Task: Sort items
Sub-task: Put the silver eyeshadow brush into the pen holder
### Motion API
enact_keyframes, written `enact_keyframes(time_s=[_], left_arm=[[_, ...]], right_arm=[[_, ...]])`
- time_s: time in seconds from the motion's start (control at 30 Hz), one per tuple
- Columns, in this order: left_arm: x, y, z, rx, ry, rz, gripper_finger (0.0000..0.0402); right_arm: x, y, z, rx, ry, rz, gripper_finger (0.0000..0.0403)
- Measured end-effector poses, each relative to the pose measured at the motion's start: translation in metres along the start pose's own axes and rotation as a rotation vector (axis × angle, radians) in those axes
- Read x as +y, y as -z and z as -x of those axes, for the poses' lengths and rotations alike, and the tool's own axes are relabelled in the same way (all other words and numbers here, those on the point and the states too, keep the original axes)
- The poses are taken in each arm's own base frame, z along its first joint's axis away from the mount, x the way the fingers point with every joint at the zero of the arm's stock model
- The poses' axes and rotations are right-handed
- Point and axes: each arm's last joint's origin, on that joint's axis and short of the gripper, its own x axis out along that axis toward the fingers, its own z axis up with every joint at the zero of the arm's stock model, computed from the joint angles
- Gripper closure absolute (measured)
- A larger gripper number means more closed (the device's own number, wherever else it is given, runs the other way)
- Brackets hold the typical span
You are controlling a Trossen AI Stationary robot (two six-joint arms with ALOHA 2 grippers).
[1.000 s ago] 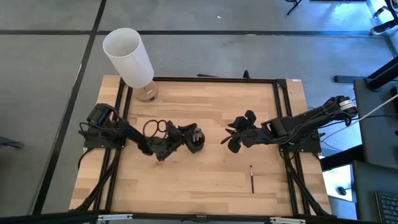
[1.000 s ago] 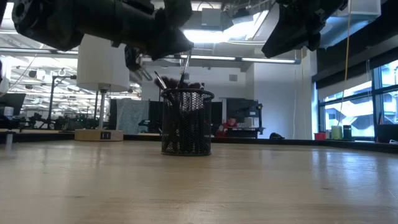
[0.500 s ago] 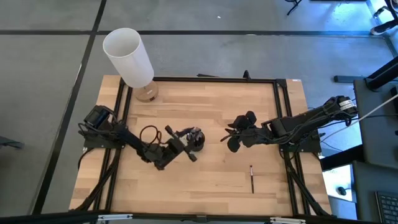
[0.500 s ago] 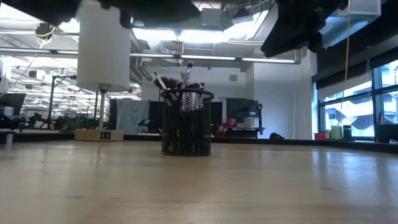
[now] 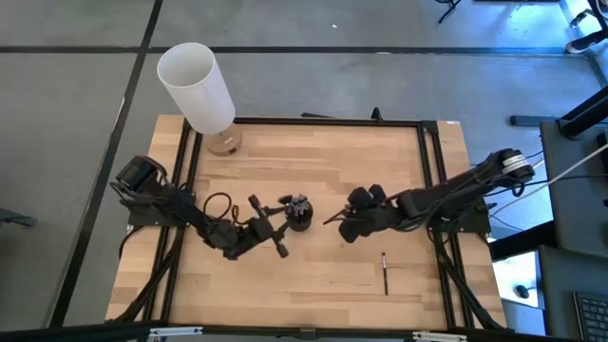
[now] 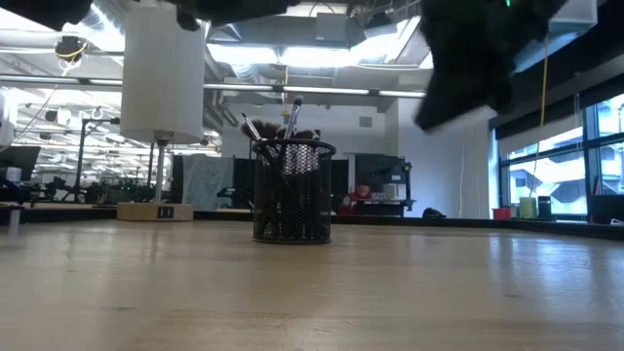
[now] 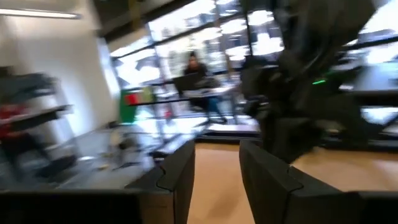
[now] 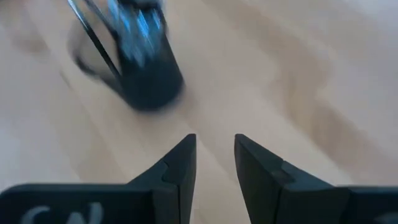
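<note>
Beyond your right claw (image 5: pixel 328 221), empty and narrowly parted, one makeup brush (image 5: pixel 385 274) lies lengthwise toward the desk's (image 5: pixel 332 161) front edge; the left claw (image 5: pixel 282 239), also parted, is farther.

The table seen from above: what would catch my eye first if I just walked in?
Probably the tall white cylinder at the table's far left corner, then the two dark arms meeting mid-table. Between the left gripper and the right gripper, both open and empty, stands a small black mesh cup of makeup brushes; one brush lies alone nearer the front.
</note>
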Motion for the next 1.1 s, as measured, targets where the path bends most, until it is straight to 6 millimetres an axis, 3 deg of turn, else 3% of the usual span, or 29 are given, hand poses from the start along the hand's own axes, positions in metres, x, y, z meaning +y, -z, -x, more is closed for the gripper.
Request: enact_keyframes(time_s=[0.13, 0.37, 0.63, 0.8, 1.1], left_arm=[[0.005, 0.004, 0.001, -0.020, 0.196, 0.063, 0.0286], [0.028, -0.010, -0.018, 0.058, 0.428, 0.152, 0.0293], [0.046, -0.016, -0.017, 0.364, 0.346, 0.025, 0.0293], [0.055, -0.023, -0.012, 0.362, 0.261, -0.008, 0.0291], [0.062, -0.029, 0.008, 0.423, 0.306, 0.002, 0.0306]], right_arm=[[-0.004, 0.016, -0.009, 0.187, 0.040, -0.009, 0.0292], [-0.016, 0.023, 0.001, 0.392, 0.101, -0.043, 0.0292], [-0.020, 0.011, 0.028, 0.505, 0.230, 0.000, 0.0292], [-0.025, 0.011, 0.038, 0.616, 0.298, -0.041, 0.0292], [-0.027, 0.017, 0.037, 0.702, 0.292, -0.057, 0.0292]])
